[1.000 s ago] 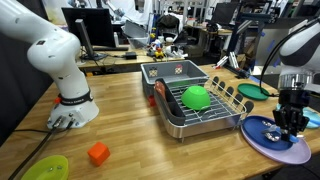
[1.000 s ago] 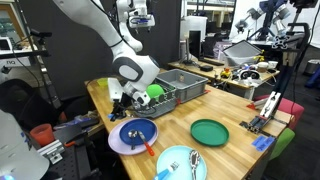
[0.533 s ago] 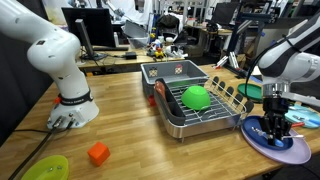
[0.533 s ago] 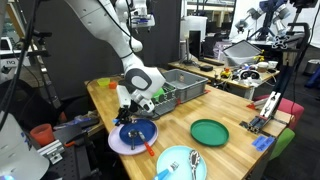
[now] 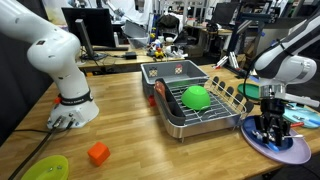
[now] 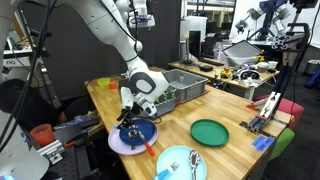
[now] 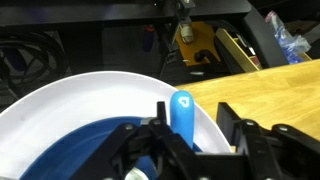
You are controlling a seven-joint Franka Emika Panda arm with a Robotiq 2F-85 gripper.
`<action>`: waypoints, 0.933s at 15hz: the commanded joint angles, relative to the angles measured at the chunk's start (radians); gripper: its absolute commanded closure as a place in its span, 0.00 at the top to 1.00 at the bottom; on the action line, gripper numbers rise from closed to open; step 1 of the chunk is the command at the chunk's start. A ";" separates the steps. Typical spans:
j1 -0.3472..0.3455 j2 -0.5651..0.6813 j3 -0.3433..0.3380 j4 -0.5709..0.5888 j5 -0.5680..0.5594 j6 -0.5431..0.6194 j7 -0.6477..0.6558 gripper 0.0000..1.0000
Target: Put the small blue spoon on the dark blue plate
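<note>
My gripper (image 7: 193, 125) is down at the dark blue plate (image 7: 70, 150), which lies on a larger pale plate (image 7: 60, 100). The small blue spoon (image 7: 182, 112) stands up between the fingers, against the left finger (image 7: 160, 115). A gap shows between it and the right finger, so the jaws stand open. In both exterior views the gripper (image 5: 268, 126) (image 6: 130, 120) hangs low over the dark blue plate (image 5: 282, 136) (image 6: 146, 130), near the table's corner. The spoon is too small to make out there.
A metal dish rack (image 5: 225, 118) holding a green bowl (image 5: 195, 97) stands beside the plates. A green plate (image 6: 209, 131), a light blue plate (image 6: 178, 165) with a pale utensil, a red block (image 5: 98, 153) and a yellow-green plate (image 5: 45, 168) lie on the wooden table.
The gripper has come down from above the plates to the dark blue plate, shifting slightly sideways. Its fingers now stand apart around the spoon.
</note>
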 commanded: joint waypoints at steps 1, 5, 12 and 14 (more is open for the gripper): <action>-0.034 -0.026 -0.001 -0.014 0.027 -0.014 0.002 0.87; -0.068 -0.103 -0.012 -0.073 0.056 0.020 -0.026 1.00; -0.084 -0.217 -0.033 -0.129 0.085 -0.004 -0.056 1.00; -0.083 -0.228 -0.033 -0.141 0.088 -0.002 -0.058 1.00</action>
